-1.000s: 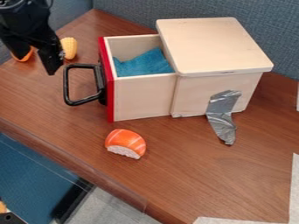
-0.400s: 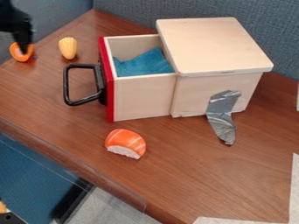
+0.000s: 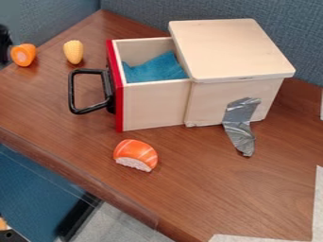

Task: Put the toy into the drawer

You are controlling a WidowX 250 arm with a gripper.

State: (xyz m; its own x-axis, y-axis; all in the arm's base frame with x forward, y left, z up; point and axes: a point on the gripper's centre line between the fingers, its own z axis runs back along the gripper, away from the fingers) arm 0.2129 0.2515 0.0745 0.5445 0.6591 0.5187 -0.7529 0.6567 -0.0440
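Blue cloth (image 3: 154, 67) is lying inside the open, red-fronted wooden drawer (image 3: 151, 106); whether the black gripper (image 3: 4, 46) is gaping or pinching, I can't tell.

The robot's black gripper (image 3: 4, 45) is at the far left of the scene, cut off by the left edge so that a narrow dark strip shows. The strip is taller than it is wide, its outline uneven. Its exact tilt is hard to tell.
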